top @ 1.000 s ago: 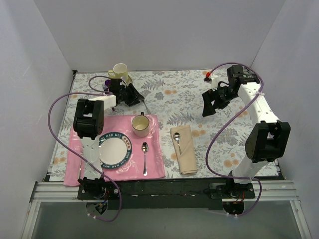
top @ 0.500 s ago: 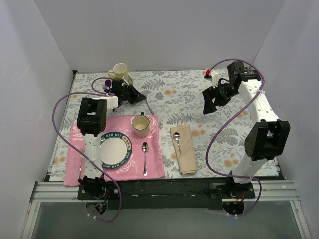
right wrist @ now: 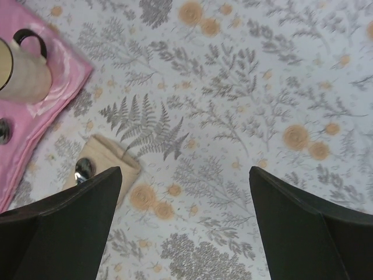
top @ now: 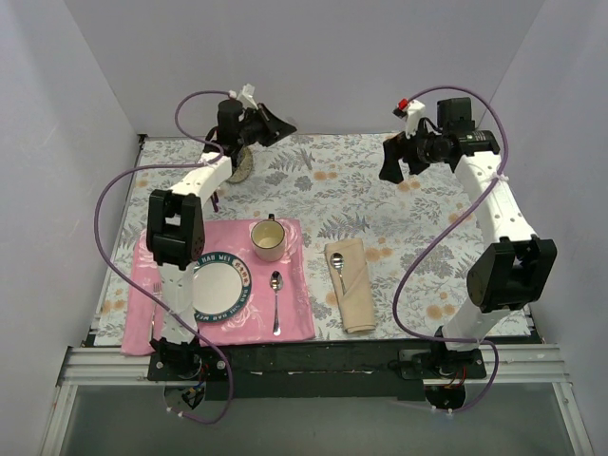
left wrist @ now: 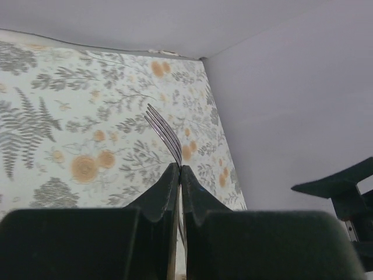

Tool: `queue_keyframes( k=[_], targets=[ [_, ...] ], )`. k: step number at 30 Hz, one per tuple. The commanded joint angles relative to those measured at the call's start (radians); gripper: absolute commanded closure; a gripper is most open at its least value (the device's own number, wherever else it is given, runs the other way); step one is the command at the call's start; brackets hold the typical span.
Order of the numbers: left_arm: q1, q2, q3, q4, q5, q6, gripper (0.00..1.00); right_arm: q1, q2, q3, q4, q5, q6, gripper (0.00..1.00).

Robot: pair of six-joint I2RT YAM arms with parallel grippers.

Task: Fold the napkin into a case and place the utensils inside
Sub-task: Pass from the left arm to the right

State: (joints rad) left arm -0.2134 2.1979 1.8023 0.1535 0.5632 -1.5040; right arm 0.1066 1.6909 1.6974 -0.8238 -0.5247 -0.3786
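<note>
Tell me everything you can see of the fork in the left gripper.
The fork is thin, shiny silver metal. Only its slender, slightly curved tines and a sliver of neck show; the handle is hidden inside the grip. The left gripper is shut on its neck, with the tines pointing out beyond it. It is held in the air above the floral tablecloth, touching nothing else.

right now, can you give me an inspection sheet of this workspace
surface: grey floral tablecloth, lying flat
job's things: napkin folded into a case, spoon at its top end with the bowl showing; fork held in the air
clutter: pink placemat carrying plate, cup, long spoon
tools: left tool shut on fork; right tool open, empty, raised
cables: purple cables loop beside both arms
surroundings: plain white walls; a round mat and other things partly hidden by the left arm at the back left
</note>
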Motion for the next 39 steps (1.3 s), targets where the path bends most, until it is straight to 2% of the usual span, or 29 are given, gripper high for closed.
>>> queue_keyframes(
  k=[1, 3, 4, 8, 13, 15, 18, 20, 24, 33, 35, 36, 39],
  targets=[
    [-0.141, -0.208, 0.003, -0.147, -0.087, 0.105, 1.00, 0.083, -0.151, -0.028, 0.302, 0.190, 0.078, 0.01],
    [-0.216, -0.248, -0.020, -0.176, -0.178, 0.152, 1.00, 0.158, -0.197, -0.071, 0.344, 0.280, 0.043, 0.01],
    [-0.243, -0.277, -0.021, -0.222, -0.227, 0.171, 1.00, 0.185, -0.207, -0.082, 0.342, 0.299, 0.035, 0.01],
    [-0.351, -0.332, -0.046, -0.229, -0.353, 0.171, 1.00, 0.312, -0.258, -0.136, 0.345, 0.347, 0.043, 0.01],
    [-0.418, -0.348, -0.015, -0.278, -0.523, 0.150, 1.00, 0.366, -0.306, -0.209, 0.377, 0.426, 0.086, 0.01],
    [-0.426, -0.345, 0.005, -0.288, -0.551, 0.119, 1.00, 0.381, -0.312, -0.228, 0.391, 0.486, 0.086, 0.01],
    [-0.431, -0.348, 0.015, -0.302, -0.551, 0.061, 1.00, 0.384, -0.329, -0.287, 0.451, 0.566, 0.087, 0.07],
    [-0.434, -0.349, 0.015, -0.307, -0.580, 0.027, 1.00, 0.384, -0.338, -0.330, 0.494, 0.577, 0.090, 0.13],
    [-0.435, -0.345, 0.031, -0.318, -0.572, 0.004, 1.00, 0.384, -0.339, -0.381, 0.520, 0.548, 0.086, 0.15],
    [-0.434, -0.334, 0.048, -0.365, -0.579, -0.050, 1.00, 0.390, -0.260, -0.368, 0.563, 0.612, 0.052, 0.37],
    [-0.434, -0.331, 0.048, -0.381, -0.583, -0.051, 1.00, 0.392, -0.249, -0.358, 0.565, 0.608, 0.050, 0.45],
    [-0.435, -0.333, 0.046, -0.385, -0.583, -0.058, 1.00, 0.392, -0.249, -0.358, 0.569, 0.600, 0.046, 0.54],
    [-0.434, -0.339, 0.037, -0.391, -0.582, -0.067, 1.00, 0.393, -0.240, -0.343, 0.554, 0.572, 0.037, 0.72]
  ],
)
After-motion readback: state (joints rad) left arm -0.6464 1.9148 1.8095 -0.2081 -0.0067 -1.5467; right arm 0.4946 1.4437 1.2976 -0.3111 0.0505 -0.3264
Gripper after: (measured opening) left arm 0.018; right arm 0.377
